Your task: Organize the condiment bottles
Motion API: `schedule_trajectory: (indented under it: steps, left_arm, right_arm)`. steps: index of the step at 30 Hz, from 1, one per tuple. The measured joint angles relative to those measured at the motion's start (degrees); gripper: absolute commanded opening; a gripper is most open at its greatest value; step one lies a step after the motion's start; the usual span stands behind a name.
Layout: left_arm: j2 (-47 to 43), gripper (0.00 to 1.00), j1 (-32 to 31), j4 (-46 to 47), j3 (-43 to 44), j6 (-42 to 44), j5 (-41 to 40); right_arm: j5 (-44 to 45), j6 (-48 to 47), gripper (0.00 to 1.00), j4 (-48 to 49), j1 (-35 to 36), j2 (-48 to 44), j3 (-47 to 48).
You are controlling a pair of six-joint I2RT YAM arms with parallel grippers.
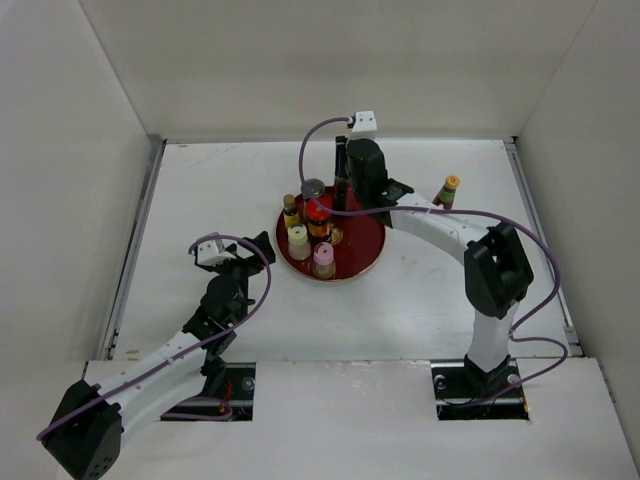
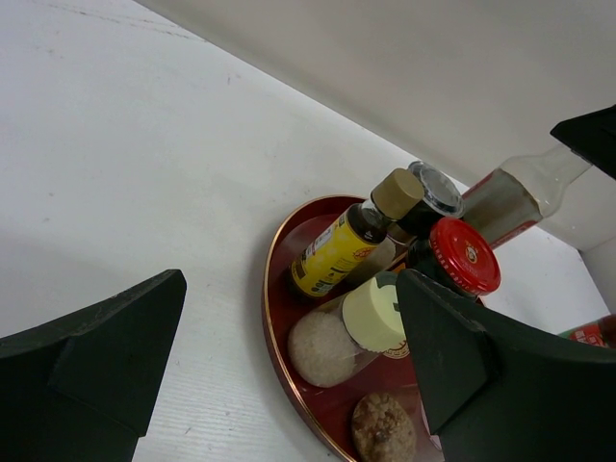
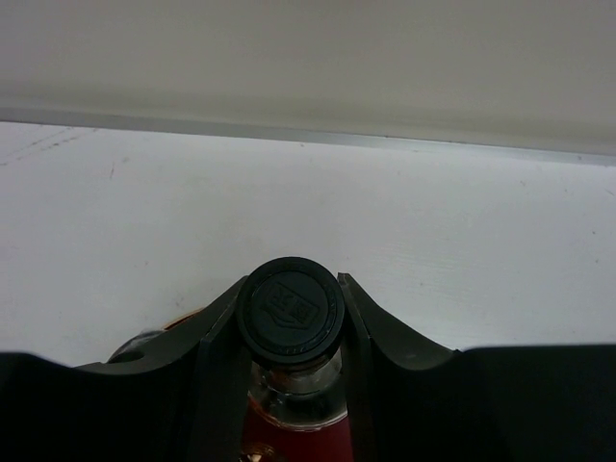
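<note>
Right wrist view is showing the right gripper (image 3: 291, 289) squeezing the tall dark bottle (image 3: 291, 310) by its black cap, at the far edge of the red tray (image 1: 362, 248). The left gripper (image 1: 236, 252) is hanging spread wide beside the tray. The yellow-capped bottle (image 1: 447, 190) is standing alone, well apart.

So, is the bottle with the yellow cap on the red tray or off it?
Off. The yellow-capped bottle stands upright on the table, clearly apart from the tray, to its right.
</note>
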Motion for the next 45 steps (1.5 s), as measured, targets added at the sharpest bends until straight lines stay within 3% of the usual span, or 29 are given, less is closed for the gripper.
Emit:
schedule_trajectory:
  steps: [5,15,21,25,29,33,36,38,41,43,45]
  left_arm:
    - [0.0,0.92,0.07,0.0,0.0,0.0,0.2]
    - [0.0,0.92,0.33,0.0,0.0,-0.04,0.44]
    - [0.0,0.92,0.33,0.0,0.0,-0.04,0.5]
    - [0.0,0.92,0.33,0.0,0.0,-0.07,0.52]
    - [0.2,0.93,0.33,0.0,0.0,-0.2,0.57]
    - [1.14,0.92,0.26,-0.04,0.0,-0.26,0.61]
    - [1.18,0.92,0.26,-0.02,0.0,-0.26,0.66]
    - [1.2,0.92,0.26,-0.02,0.0,-0.26,0.66]
    - [1.18,0.93,0.26,-0.02,0.0,-0.28,0.66]
    - [1.2,0.93,0.26,-0.02,0.0,-0.28,0.63]
    - [1.2,0.93,0.26,-0.02,0.0,-0.31,0.63]
  right_arm:
    - [0.24,0.76,0.63,3.74,0.26,0.0,-1.55]
    - [0.2,3.93,0.92,5.66,0.85,-4.24,-6.88]
    - [0.17,6.97,0.94,5.53,-0.7,-23.67,-19.67]
    - [3.65,9.92,0.95,5.53,-9.81,-35.89,-27.67]
    - [7.98,12.5,0.97,1.42,-20.15,-35.52,-30.34]
    - [7.65,12.9,0.97,-3.37,-22.71,-28.48,-30.6]
    - [6.1,12.83,0.91,-5.57,-23.61,-23.56,-30.25]
    - [5.22,12.7,0.76,-6.51,-24.3,-21.03,-29.57]
    - [4.52,12.79,0.42,-6.56,-25.03,-17.77,-27.91]
    - [5.6,12.11,0.3,-5.97,-25.05,-17.14,-27.61]
    - [6.67,11.13,0.26,-5.68,-24.46,-17.25,-27.85]
